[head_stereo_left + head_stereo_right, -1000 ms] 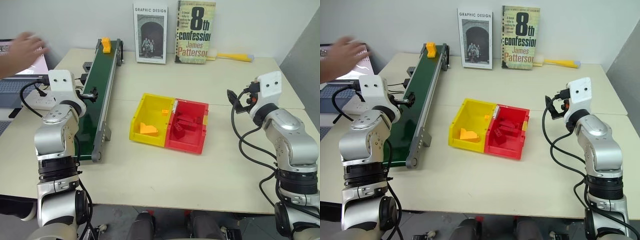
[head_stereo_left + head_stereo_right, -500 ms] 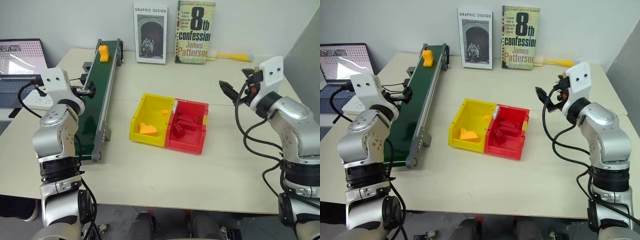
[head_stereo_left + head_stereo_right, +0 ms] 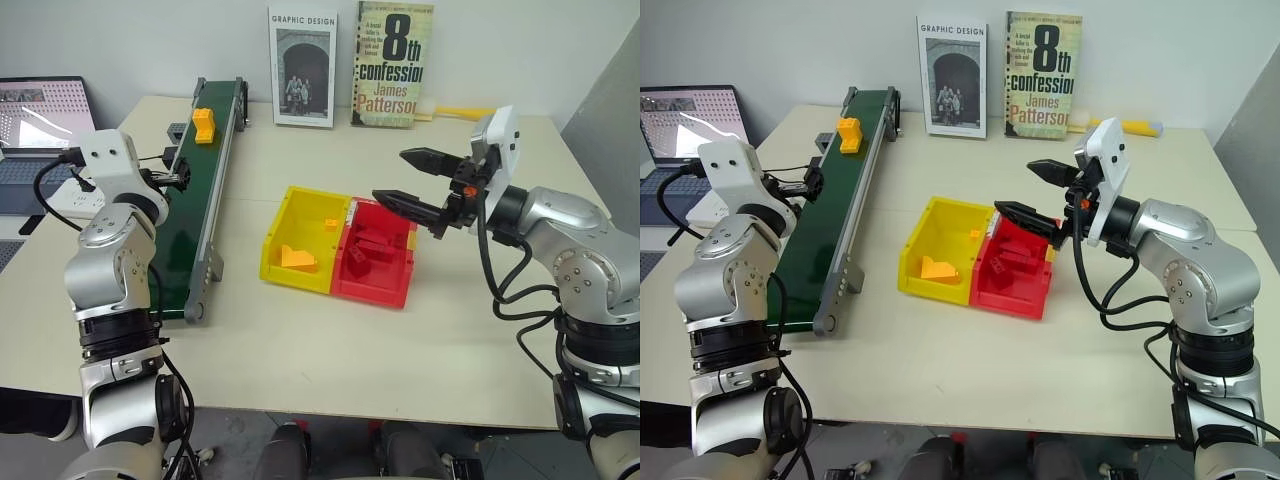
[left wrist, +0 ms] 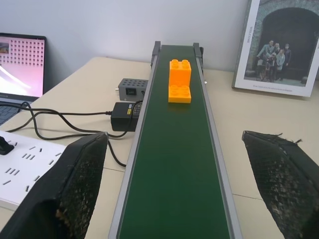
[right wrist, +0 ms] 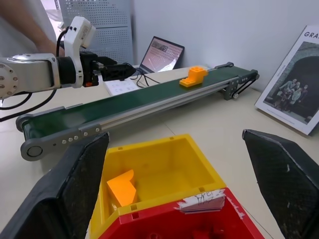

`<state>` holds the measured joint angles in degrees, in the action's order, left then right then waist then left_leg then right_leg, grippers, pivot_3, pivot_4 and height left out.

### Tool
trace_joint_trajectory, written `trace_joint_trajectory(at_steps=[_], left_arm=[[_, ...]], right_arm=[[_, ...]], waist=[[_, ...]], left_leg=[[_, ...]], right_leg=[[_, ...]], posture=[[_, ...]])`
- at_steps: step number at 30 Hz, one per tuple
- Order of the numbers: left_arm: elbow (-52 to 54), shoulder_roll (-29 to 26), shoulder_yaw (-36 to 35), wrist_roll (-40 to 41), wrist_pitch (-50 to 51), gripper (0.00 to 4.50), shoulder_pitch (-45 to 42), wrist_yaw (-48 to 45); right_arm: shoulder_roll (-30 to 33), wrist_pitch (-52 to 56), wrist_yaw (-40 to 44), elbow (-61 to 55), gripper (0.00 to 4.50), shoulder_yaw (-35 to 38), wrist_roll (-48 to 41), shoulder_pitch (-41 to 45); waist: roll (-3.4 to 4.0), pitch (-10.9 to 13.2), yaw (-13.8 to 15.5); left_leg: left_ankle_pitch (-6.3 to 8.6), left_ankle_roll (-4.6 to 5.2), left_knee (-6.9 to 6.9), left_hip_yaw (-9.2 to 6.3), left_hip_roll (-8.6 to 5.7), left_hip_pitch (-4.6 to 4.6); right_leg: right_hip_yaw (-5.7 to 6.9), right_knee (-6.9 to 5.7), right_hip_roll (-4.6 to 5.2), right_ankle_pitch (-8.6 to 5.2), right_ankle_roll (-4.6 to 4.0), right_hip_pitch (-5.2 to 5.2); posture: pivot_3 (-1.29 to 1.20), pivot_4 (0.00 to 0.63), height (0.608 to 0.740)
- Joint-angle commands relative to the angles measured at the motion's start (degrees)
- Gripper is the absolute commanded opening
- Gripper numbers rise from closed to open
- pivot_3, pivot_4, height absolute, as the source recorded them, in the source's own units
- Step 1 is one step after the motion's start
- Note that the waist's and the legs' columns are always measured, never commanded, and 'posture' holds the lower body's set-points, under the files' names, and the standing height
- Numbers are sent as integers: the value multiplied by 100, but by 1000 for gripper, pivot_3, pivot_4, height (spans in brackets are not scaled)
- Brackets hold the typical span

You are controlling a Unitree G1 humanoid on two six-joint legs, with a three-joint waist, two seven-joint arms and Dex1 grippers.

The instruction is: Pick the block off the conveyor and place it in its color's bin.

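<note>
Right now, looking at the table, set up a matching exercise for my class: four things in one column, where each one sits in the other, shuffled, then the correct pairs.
Things
1. block
2. yellow bin
3. two books
4. laptop

Places
A. propped against the back wall
B. on the conveyor, near its far end
C. at the table's far left edge
D. mid-table, joined to the red bin

Pairs: 1-B, 2-D, 3-A, 4-C

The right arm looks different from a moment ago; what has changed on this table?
The right gripper swung in from the table's right side to hang open over the red bin. The orange block rode along the conveyor toward the robot. A person's hand left. The left gripper stayed open beside the belt.
</note>
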<state>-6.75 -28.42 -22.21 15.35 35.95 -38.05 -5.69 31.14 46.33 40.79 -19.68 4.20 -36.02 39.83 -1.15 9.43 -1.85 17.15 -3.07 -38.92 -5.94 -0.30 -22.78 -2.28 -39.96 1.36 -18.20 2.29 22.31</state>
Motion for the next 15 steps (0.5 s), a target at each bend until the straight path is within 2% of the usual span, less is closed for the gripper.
trace_joint_trajectory(at_steps=[1, 15], left_arm=[[45, -157, -11, -16, 30, 4486, -97, -31], [-346, -152, 68, 26, 166, 4486, -331, -103]], right_arm=[[103, 7, 48, -269, 4500, 71, -175, 76], [378, 247, 23, -597, 4500, 39, -443, 24]], waist=[[0, 0, 1], [0, 0, 4]], left_leg=[[0, 0, 0, 0, 0, 0], [0, 0, 0, -3, 0, -1]], right_leg=[[0, 0, 0, 0, 0, 0], [1, 0, 1, 0, 0, 0]], posture=[[0, 150, 740], [0, 150, 740]])
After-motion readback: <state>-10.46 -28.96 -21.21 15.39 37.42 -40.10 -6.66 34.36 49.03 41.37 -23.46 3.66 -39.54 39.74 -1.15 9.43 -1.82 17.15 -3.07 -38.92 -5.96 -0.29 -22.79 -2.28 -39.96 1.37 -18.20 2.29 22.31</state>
